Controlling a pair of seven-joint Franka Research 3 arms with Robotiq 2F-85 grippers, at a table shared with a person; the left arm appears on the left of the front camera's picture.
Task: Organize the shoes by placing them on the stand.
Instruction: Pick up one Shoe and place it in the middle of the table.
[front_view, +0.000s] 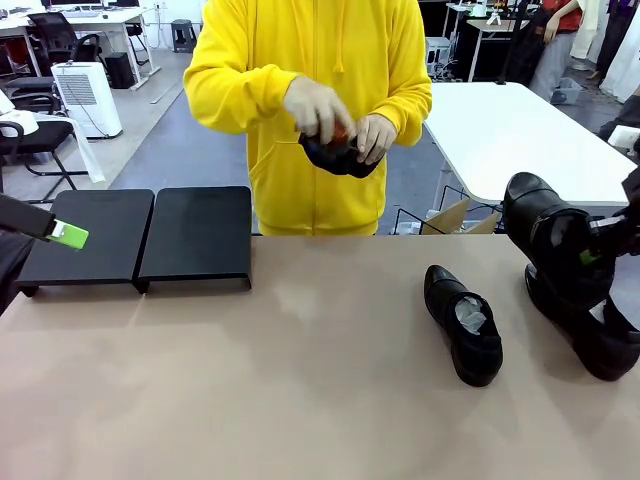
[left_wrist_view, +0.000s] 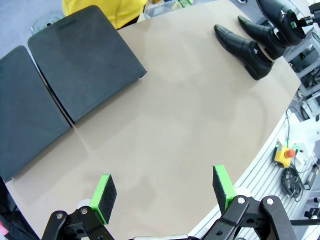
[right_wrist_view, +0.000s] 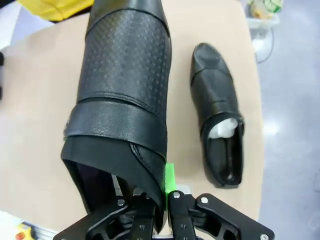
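The stand (front_view: 150, 235), two low black panels side by side, lies at the table's far left with nothing on it, and appears again (left_wrist_view: 85, 60) ahead of my left gripper. My left gripper (front_view: 68, 236) hovers open on the near side of the stand, its green pads (left_wrist_view: 104, 197) wide apart above bare table (left_wrist_view: 163, 192). At the right edge my right gripper (front_view: 595, 252) is shut on the heel rim of a glossy black shoe (right_wrist_view: 125, 75), lifted toe-up off the table (front_view: 545, 215). Two more shoes lie on the table (front_view: 465, 325) (front_view: 590, 335), with pale paper stuffing visible. The person in yellow holds a further dark shoe (front_view: 338, 155) in both hands.
A white table (front_view: 520, 130) and a cardboard box (front_view: 450, 215) stand behind the far right edge. A white appliance (front_view: 90, 95) and office chairs are far left. A red stop button (left_wrist_view: 283, 152) sits below the near table edge. The tan tabletop (front_view: 300, 380) is bare in the middle.
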